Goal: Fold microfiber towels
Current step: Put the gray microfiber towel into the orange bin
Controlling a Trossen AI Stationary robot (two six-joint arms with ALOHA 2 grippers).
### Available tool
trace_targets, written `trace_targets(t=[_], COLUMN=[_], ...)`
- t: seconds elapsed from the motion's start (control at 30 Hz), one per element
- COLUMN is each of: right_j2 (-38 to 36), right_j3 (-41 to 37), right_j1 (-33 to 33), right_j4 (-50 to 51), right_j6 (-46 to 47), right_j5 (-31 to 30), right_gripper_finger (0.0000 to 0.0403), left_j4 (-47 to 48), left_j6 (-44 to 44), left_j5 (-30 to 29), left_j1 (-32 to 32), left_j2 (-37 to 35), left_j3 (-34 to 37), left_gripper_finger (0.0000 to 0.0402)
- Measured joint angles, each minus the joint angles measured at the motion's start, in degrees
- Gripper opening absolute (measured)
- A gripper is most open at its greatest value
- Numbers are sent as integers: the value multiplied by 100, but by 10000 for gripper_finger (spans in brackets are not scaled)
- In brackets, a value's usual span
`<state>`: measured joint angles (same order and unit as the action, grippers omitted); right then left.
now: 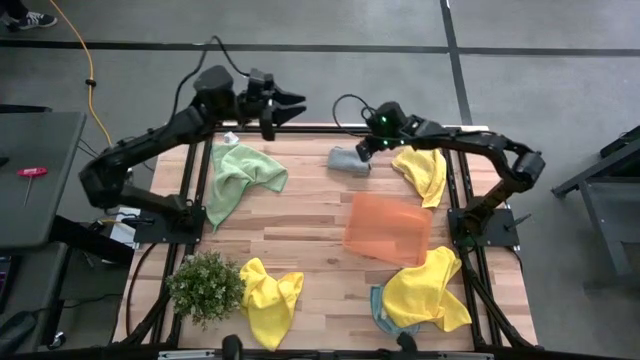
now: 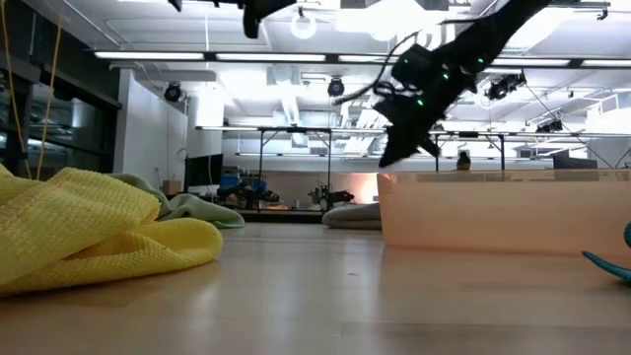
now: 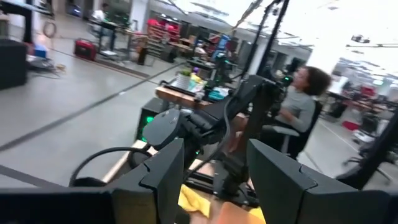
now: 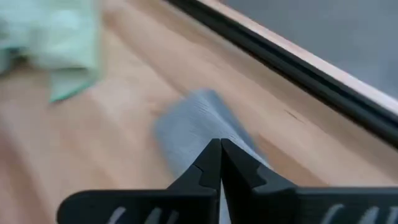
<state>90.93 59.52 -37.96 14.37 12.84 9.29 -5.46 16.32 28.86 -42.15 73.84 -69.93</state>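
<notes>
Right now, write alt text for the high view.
Seen from above, a wooden table holds a green towel, a grey towel, three yellow towels, an orange bin and a potted plant. The right tool, shut, hangs by the grey towel.

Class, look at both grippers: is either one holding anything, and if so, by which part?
Nothing is held. The left gripper is open in the air; the right gripper is shut, empty, just above the grey-blue towel.
</notes>
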Motion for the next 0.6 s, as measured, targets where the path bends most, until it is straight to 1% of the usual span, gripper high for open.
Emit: trace_targets(t=[0.1, 0.2, 0.37, 0.43, 0.5, 0.6], right_j2=[438, 1056, 2290, 2732, 3091, 3496], right_j3=[703, 1527, 2954, 3440, 3836, 4263], right_j1=[-155, -287, -311, -301, -307, -312], right_j4=[615, 1305, 2649, 3071, 3422, 3801], right_j6=[-497, -1072, -2245, -2624, -2928, -3185], right_j5=[802, 1062, 1080, 1085, 1072, 1017], right_gripper_finger=[19, 66, 172, 208, 234, 249], left_j4=[-18, -44, -61, -76, -120, -161], left_j6=[39, 151, 201, 233, 296, 321], left_j5=[-88, -89, -107, -107, -104, -107], left_j1=[36, 70, 146, 173, 177, 177], left_j2=[-75, -96, -94, -94, -94, -94], left_j3=[0, 0, 0, 0, 0, 0], left_gripper_finger=[164, 164, 164, 164, 164, 164])
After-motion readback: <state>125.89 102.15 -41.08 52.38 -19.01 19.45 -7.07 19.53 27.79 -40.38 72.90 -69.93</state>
